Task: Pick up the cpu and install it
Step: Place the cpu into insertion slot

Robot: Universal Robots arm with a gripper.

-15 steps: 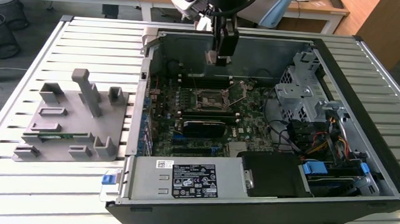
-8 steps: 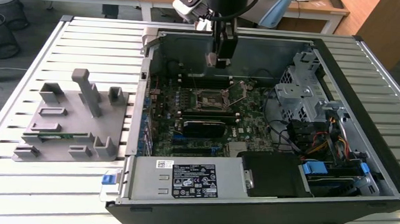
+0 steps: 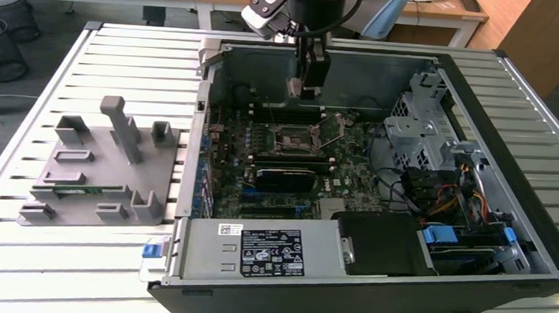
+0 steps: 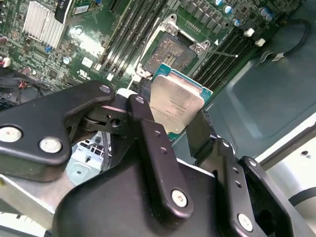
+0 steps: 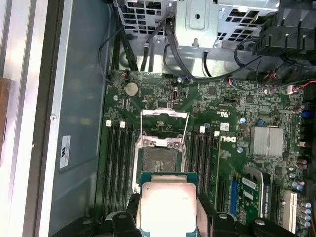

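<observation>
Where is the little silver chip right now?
In both wrist views the cpu sits clamped in the tool, hovering just short of the open socket on the motherboard.

A pale slatted table (image 3: pixel 122 48) carries two things: a grey fixture (image 3: pixel 97 168) at the frame's left, and an open computer case (image 3: pixel 349 300) filling centre and right.

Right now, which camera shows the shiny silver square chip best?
The second wrist view: the shiny silver square chip looks big, gripped in the black claw. The first wrist view shows its top, partly behind the claw. The exterior view makes it too small to tell.
</observation>
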